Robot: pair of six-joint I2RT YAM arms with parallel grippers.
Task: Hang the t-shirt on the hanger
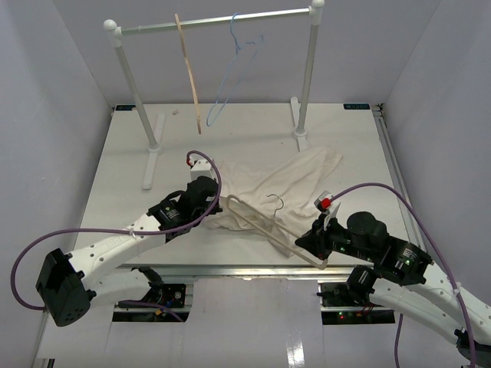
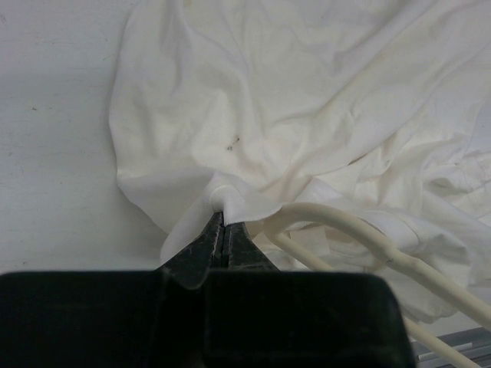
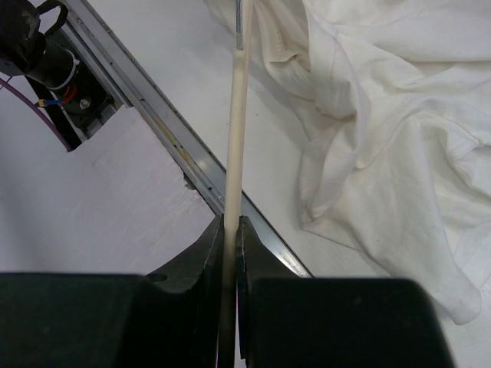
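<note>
left gripper (image 2: 222,221) seen pressed together on a fold of the t-shirt (image 2: 291,107), the rest of it crumpled ahead of the fingers, right gripper (image 3: 230,224) clamped on one arm of the hanger (image 3: 235,130), which was stretched ahead toward the cloth

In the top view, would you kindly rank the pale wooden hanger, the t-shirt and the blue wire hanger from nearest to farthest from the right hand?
1. Pale wooden hanger: held in the right hand, near edge.
2. T-shirt: mid-table, up and left of it.
3. Blue wire hanger: on the rail at the back.
</note>
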